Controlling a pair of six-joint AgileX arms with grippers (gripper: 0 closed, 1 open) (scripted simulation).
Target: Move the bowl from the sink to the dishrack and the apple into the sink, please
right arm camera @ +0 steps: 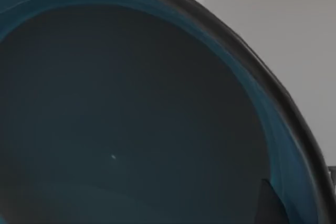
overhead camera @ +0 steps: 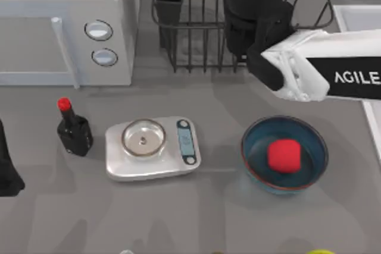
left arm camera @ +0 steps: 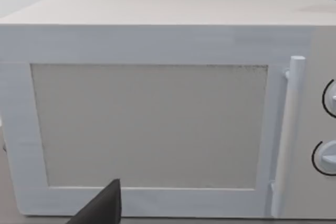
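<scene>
My right arm (overhead camera: 321, 69) reaches in from the right to the far side of the table, its wrist over the dishrack (overhead camera: 196, 28). The right wrist view looks straight into a teal bowl (right arm camera: 131, 119) up close, so that bowl sits at the rack; a sliver of it shows at the rack's far edge from above. Can't tell whether the right gripper is clamped on it or has let go. A second bowl (overhead camera: 284, 154) sits on the table near right, with the apple (overhead camera: 283, 155) inside it. The sink (overhead camera: 357, 19) is at the far right edge, partly in view. My guess: the bowl is stiff and smooth, slippery, best pinched across the rim. The apple looks light and rigid, small enough to grip across its sides from above, but the bowl wall crowds the fingers. Also here: kitchen scale (overhead camera: 152, 148) in the middle, dark sauce bottle (overhead camera: 74, 129) with a red cap to its left, microwave (overhead camera: 65, 28) far left. The left arm (overhead camera: 9, 171) is parked at the left edge, facing the microwave door (left arm camera: 147, 124); can't tell its grip state.
</scene>
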